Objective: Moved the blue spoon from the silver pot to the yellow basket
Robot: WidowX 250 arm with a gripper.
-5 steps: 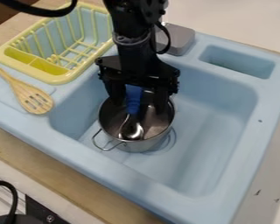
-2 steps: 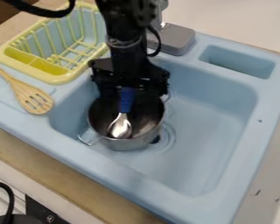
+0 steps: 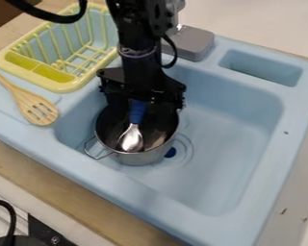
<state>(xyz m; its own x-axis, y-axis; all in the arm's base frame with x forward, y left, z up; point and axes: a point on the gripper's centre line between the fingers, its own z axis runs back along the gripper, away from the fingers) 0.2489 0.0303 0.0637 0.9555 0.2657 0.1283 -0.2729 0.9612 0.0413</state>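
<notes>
Hanging down into the pot (image 3: 138, 158), the black gripper (image 3: 144, 111) is dark against a dark interior, so can't tell how open or closed it is or whether it has hold of the spoon (image 3: 136, 113). Spoon is in the metal pot, tilted, blue handle up by the gripper, shiny bowl lower, toward the near side. Top of handle runs up under the gripper body, upper end hidden. Can't tell if the spoon touches the pot's inside.

Pot is upright in the light blue sink (image 3: 227, 144), wire loop handle on the near left side. Back rim of pot is cut off by the gripper. Dark blue round spot (image 3: 170, 153) just beside the pot, at the ringed drain area, partly behind the pot, hard to make out.

Small marking on the black panel (image 3: 46, 232) at lower left, too small to tell. Panel runs off the bottom edge. Dark rounded thing (image 3: 27, 240) next to it is cut off too, with a black cable (image 3: 13, 216) above.

Yellow basket (image 3: 58, 87) sits on the sink's upper left, well apart from the spoon, its top cut by the view's edge. Wooden slotted spatula (image 3: 35, 109) lies near the basket, handle end cut off at left. Grey faucet base (image 3: 194, 44) is behind the arm, faucet partly hidden.
</notes>
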